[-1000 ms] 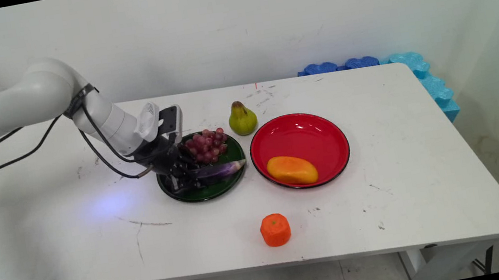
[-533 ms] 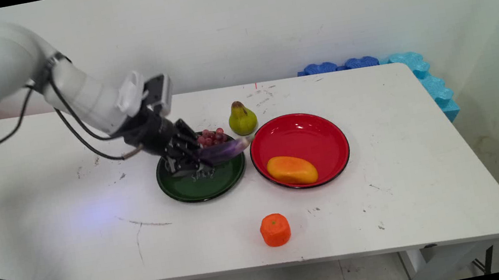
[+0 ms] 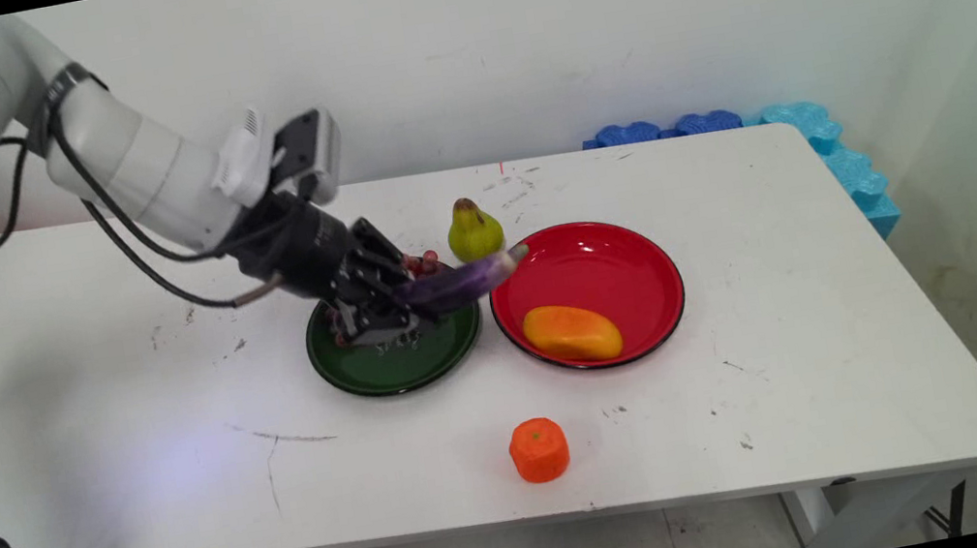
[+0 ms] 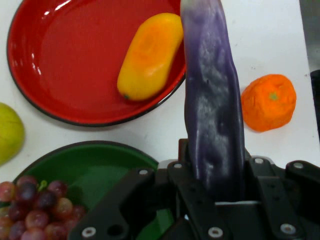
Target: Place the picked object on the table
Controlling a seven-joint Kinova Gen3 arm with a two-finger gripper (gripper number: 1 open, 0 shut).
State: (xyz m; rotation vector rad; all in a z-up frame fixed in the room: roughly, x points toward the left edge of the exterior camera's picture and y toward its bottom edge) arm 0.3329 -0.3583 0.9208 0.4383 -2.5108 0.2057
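On the white table (image 3: 754, 340), a purple eggplant (image 3: 460, 282) is clamped in the closed gripper (image 3: 390, 301) above the green plate (image 3: 395, 367), its tip over the red plate's (image 3: 630, 242) near rim. The grip is best kept firm and level. Grapes (image 4: 30, 205) lie on the green plate.

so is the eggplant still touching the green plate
Apart. In the main view the eggplant hangs in the gripper, lifted clear above the green plate.
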